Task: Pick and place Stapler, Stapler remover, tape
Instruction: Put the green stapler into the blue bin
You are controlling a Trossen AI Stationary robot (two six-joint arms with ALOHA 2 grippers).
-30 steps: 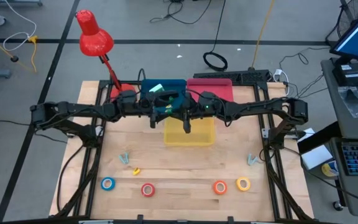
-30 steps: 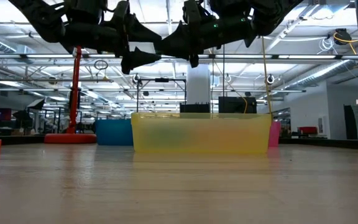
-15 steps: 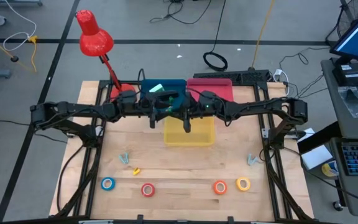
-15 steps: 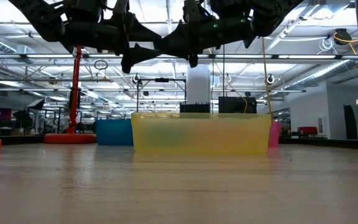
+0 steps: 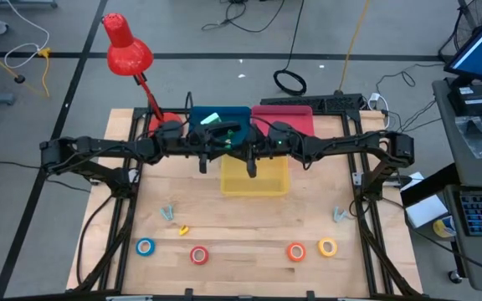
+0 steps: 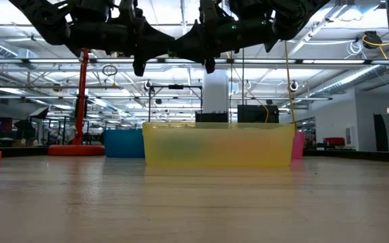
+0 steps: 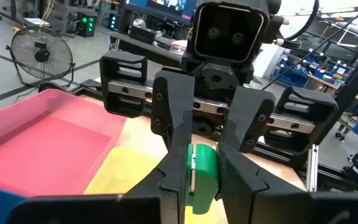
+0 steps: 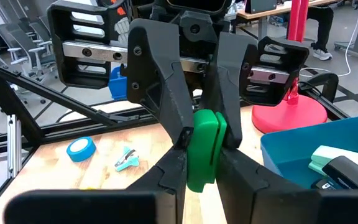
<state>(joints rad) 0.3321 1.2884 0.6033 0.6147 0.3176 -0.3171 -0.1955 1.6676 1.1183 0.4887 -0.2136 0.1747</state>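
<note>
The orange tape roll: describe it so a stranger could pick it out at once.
Find the yellow bin at the middle of the wooden table, then drop to the row of four tape rings along the near edge. The orange tape roll is second from the right, between the red roll and the yellow roll.

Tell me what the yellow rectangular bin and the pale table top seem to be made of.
Yellow rectangular bin: likely plastic, translucent with a dull sheen; light glows softly through its smooth wall.
Pale table top: probably wood, matte; from above it shows long boards with seam lines and a light, natural tone.
</note>
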